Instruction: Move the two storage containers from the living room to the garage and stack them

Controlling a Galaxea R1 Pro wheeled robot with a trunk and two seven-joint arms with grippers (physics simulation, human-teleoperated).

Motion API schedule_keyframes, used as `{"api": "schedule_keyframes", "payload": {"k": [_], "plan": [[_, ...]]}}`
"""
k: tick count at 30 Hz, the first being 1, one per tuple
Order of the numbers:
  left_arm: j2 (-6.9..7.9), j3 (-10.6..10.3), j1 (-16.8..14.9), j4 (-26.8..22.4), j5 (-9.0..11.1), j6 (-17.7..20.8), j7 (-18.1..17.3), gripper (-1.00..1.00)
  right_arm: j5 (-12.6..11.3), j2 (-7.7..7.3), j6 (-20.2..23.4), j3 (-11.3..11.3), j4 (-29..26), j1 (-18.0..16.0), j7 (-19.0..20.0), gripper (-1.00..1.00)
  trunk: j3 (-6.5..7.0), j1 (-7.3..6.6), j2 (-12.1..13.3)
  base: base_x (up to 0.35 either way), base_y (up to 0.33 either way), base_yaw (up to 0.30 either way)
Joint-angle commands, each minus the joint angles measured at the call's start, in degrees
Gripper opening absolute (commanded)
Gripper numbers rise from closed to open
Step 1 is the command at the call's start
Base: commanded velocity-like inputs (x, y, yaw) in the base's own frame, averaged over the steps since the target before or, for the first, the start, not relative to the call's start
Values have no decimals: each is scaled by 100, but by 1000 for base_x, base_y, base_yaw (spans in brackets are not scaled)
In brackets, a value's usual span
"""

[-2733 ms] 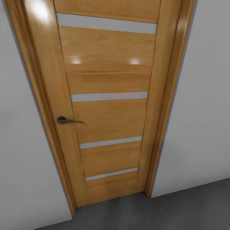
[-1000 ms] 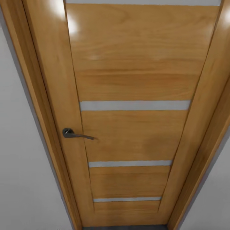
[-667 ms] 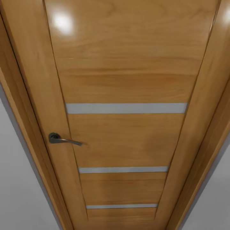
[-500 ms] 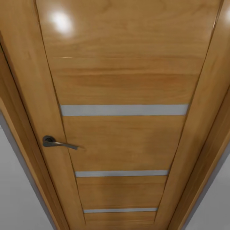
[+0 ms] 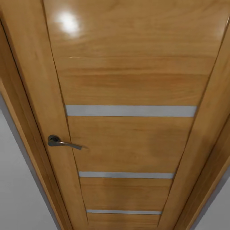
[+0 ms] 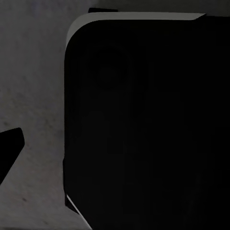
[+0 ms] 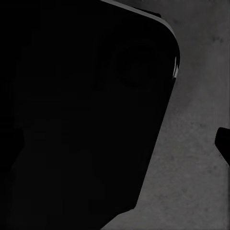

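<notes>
The two storage containers are out of view. The head view faces a shut wooden door (image 5: 127, 140) from very close, with pale horizontal strips and a dark lever handle (image 5: 62, 142) on its left side. The left wrist view looks down on dark grey concrete floor (image 6: 33, 96) beside my black base (image 6: 143, 134), and a dark finger (image 6: 8, 151) pokes in at the edge. In the right wrist view there is the same floor (image 7: 201, 143), the black base (image 7: 81, 110) and a sliver of a finger (image 7: 224, 143). Nothing is seen between the fingers.
The wooden door frame (image 5: 19, 95) runs down the left, with white-grey wall (image 5: 16, 191) outside it. A strip of the same wall (image 5: 220, 198) shows at the lower right past the frame.
The camera has closed in on the door: the door now spans nearly the whole head view and the grey floor strip has dropped out of it. The door stays shut.
</notes>
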Motion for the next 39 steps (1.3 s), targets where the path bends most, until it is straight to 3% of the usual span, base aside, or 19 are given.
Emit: {"api": "schedule_keyframes", "payload": {"k": [1,39], "plan": [[-1,3,-1,-1,37,-9,-1,100,-62,-3,-18,47,1,-1,2,100,-5,0,-2,0,0,80],[-9,2,-1,-1,40,-9,-1,100,-64,-16,-8,22,1,-1,2,100,-5,0,-2,0,0,3]]}}
